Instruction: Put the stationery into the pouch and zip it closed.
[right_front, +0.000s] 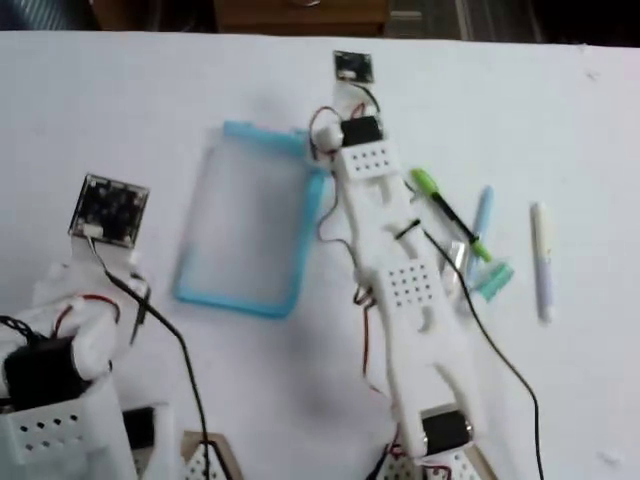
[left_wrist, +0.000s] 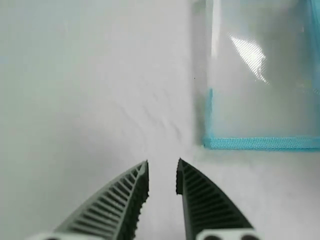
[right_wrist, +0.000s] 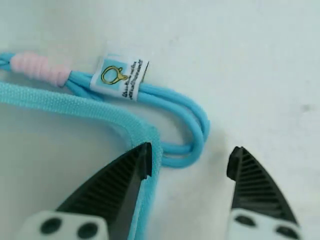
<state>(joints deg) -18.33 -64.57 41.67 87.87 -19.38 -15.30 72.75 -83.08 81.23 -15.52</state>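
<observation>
**The pouch could slide away**

The right gripper (right_wrist: 191, 152) is wide open and empty. A looped blue string (right_wrist: 197, 117) lies between its fingers, just beside the clear plastic pouch with blue cloth edging (right_wrist: 75, 102). Pinching only string could drag the pouch. Nearer the robot, by its arm, lies the green marker pen (right_front: 447, 213).

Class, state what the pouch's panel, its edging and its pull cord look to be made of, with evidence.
Pouch panel: clear, glossy soft plastic, probably vinyl; table shows through, with a glare streak.
Edging: turquoise woven fabric tape; visible weave, matte.
Pull cord: smooth blue round cord, likely synthetic; slight sheen.
</observation>
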